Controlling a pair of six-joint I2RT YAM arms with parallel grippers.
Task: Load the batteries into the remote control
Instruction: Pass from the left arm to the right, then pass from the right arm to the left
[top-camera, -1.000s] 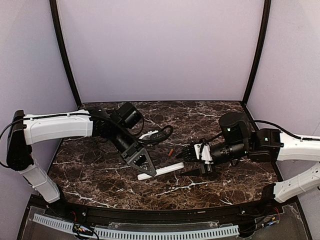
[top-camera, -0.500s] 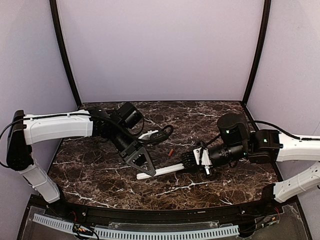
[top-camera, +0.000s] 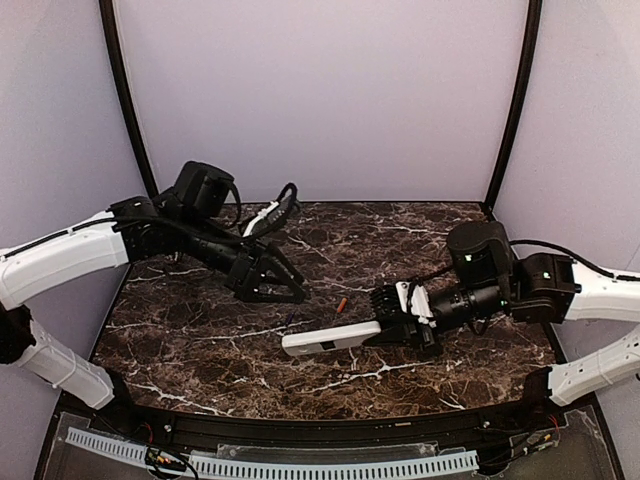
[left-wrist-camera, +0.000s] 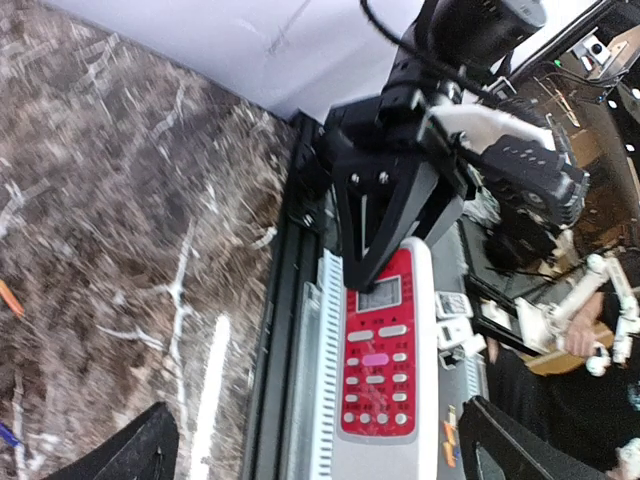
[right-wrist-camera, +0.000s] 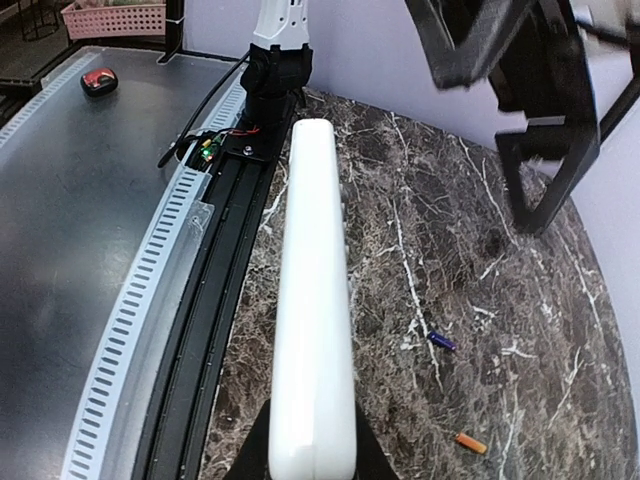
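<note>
The remote is light, stiff, smooth plastic, so I judge it can slip; the narrow side edges near one end seem the best hold. It is white with a red button face. The right tool is clenched on its end and holds it over the worktop. The left tool hangs released and empty. The orange battery and the blue battery lie on the worktop.

A dark marbled table bears an orange battery and, nearby, a blue-purple battery.
</note>
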